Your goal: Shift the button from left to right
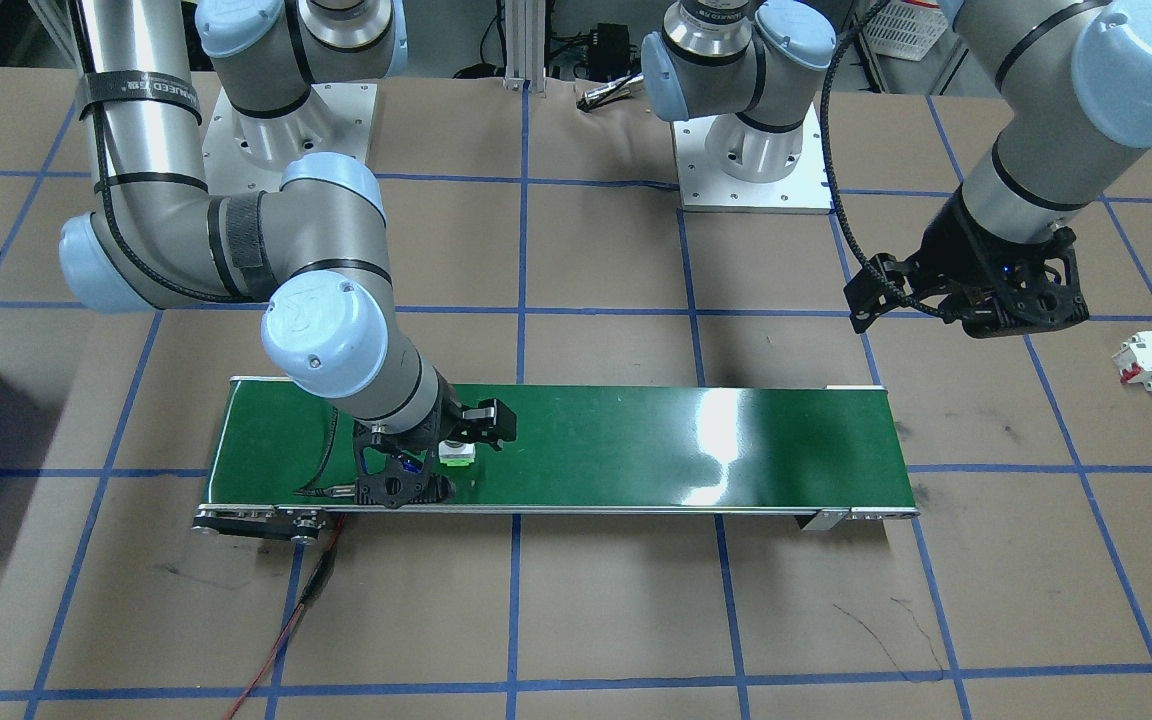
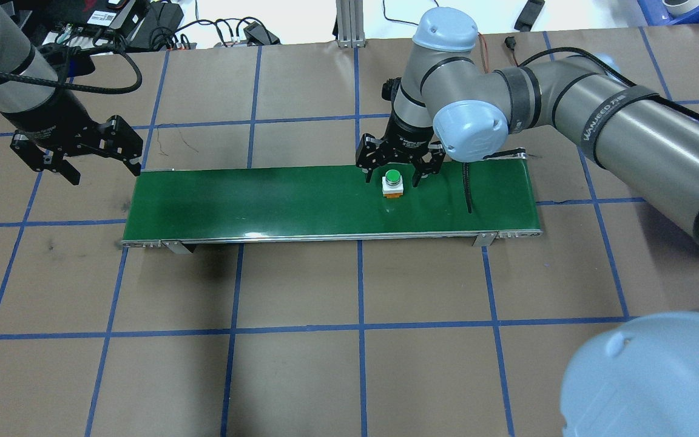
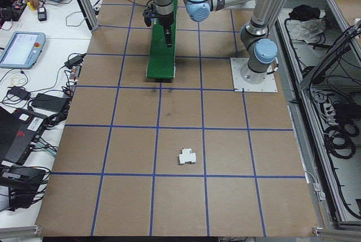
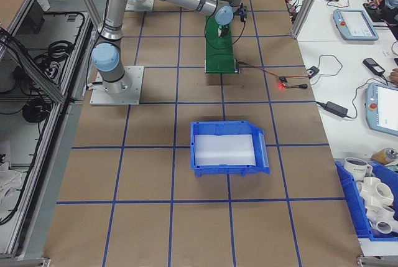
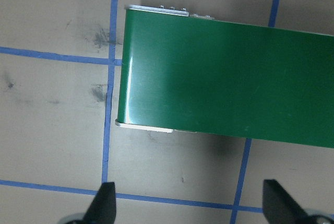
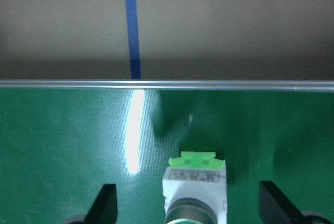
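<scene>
One step remains for you: the right gripper (image 2: 394, 172), fingers wide, straddles the button (image 2: 392, 182), not yet grasped.

the button (image 2: 392, 182) sits on the belt (image 2: 264, 197), between the right hand's (image 2: 399, 172) spread fingers (image 2: 366, 167).

We see the button (image 2: 392, 182), green cap up on its white and light-green body, standing upright on the green belt (image 2: 264, 200), toward its right end.
</scene>
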